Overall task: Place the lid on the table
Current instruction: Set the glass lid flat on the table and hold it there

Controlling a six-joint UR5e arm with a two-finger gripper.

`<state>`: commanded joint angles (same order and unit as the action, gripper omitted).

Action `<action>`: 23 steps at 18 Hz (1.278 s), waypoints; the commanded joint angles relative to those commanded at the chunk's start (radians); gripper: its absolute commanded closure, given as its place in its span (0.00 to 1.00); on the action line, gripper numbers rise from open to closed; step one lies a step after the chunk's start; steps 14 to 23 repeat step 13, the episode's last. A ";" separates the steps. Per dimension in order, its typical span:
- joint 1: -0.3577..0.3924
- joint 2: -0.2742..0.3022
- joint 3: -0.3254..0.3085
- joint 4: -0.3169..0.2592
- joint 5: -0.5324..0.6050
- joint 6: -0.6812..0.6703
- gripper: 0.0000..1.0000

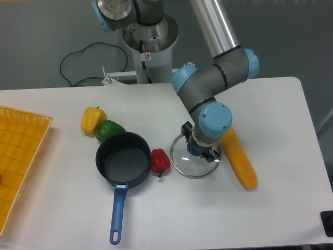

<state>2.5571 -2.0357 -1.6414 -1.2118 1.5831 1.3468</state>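
The round glass lid with a thin silver rim lies on the white table, just right of the red pepper. My gripper points straight down over the lid's centre, where the knob is. The fingers and the knob show beside the wrist, and the jaws are open, not closed on it. The lid rests on the table.
A dark pan with a blue handle stands left of the lid. A red pepper sits between them. A green pepper and a yellow pepper lie further left. A corn cob lies right of the lid. A yellow gridded tray is at the left edge.
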 joint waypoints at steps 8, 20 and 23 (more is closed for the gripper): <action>-0.026 0.046 0.061 0.003 0.000 -0.012 0.00; -0.018 0.051 0.075 0.003 -0.003 -0.011 0.00; -0.018 0.051 0.075 0.003 -0.003 -0.011 0.00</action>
